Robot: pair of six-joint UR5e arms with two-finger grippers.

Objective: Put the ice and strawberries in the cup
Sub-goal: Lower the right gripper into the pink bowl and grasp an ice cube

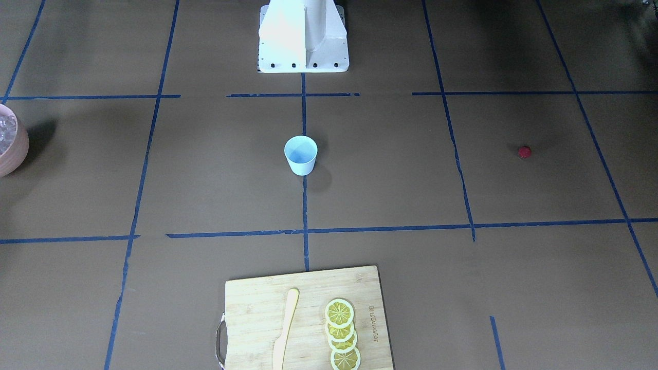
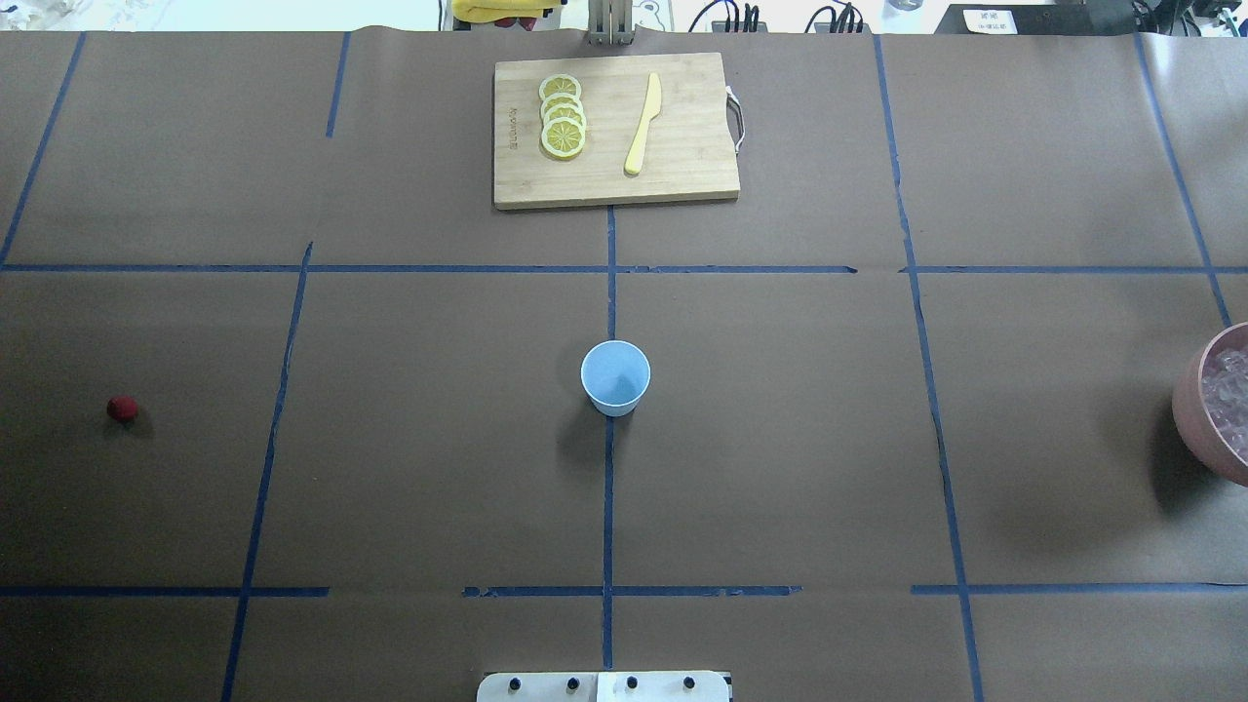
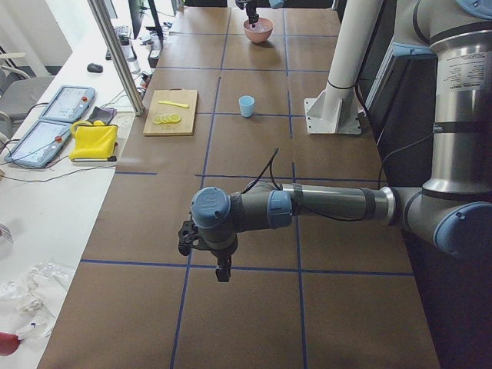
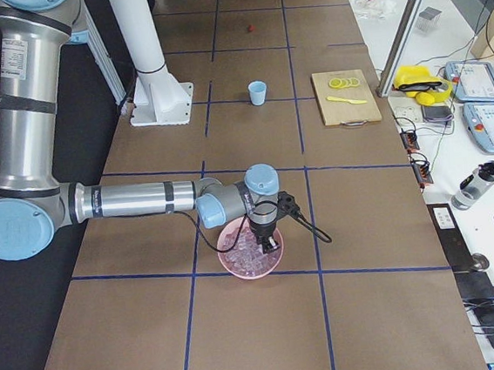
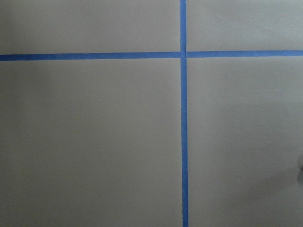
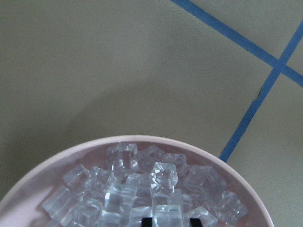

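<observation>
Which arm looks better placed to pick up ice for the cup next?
Right. The right gripper reaches into the pink bowl, right at the ice. The left gripper hangs over the table at the opposite end, far from that bowl.

The left arm [image 3: 330, 204], at lower centre of the left-side view, is showing grey metal tube links, pale blue joint caps and black collar bands. A thin black cable [image 3: 263, 169] is arching above the forearm, near the black left gripper [image 3: 223, 273]. The right arm [image 4: 134, 198] is presenting the same finish, with a looped black cable [image 4: 312, 227] at its wrist. The white pedestal [image 1: 303, 36] is displaying dark screws [image 1: 294, 66] along its base-plate edge.
</observation>
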